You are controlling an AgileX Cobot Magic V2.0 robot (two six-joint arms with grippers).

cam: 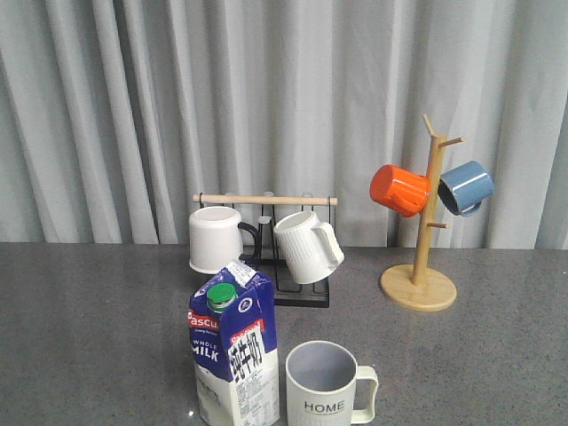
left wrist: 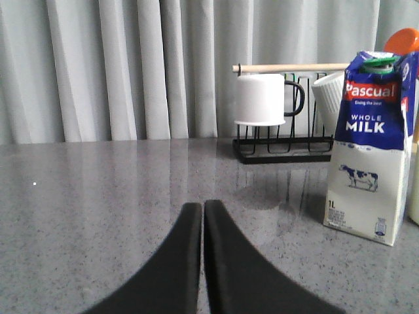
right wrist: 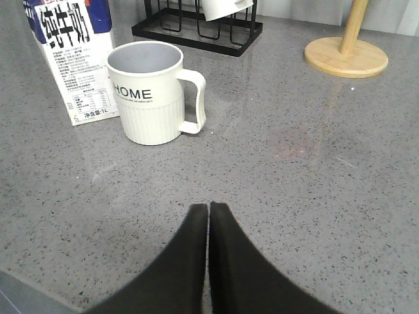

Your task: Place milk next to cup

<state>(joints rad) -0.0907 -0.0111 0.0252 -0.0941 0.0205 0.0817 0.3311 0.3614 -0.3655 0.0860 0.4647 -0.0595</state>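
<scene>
The milk carton [cam: 232,353], blue and white with a green cap, stands upright on the grey table close to the left of the cream "HOME" cup [cam: 327,386]. Both also show in the right wrist view, the milk [right wrist: 73,62] beside the cup [right wrist: 152,93], whose handle points away from the carton. The left wrist view shows the milk [left wrist: 371,144] standing apart from my left gripper [left wrist: 202,207], which is shut and empty low over the table. My right gripper [right wrist: 209,208] is shut and empty, short of the cup. Neither gripper shows in the front view.
A black rack [cam: 293,288] with a wooden bar holds a plain white mug [cam: 216,239] and a ribbed white mug [cam: 306,247] behind the milk. A wooden mug tree [cam: 419,286] at the back right carries an orange mug [cam: 399,190] and a blue mug [cam: 466,186]. Grey curtains hang behind.
</scene>
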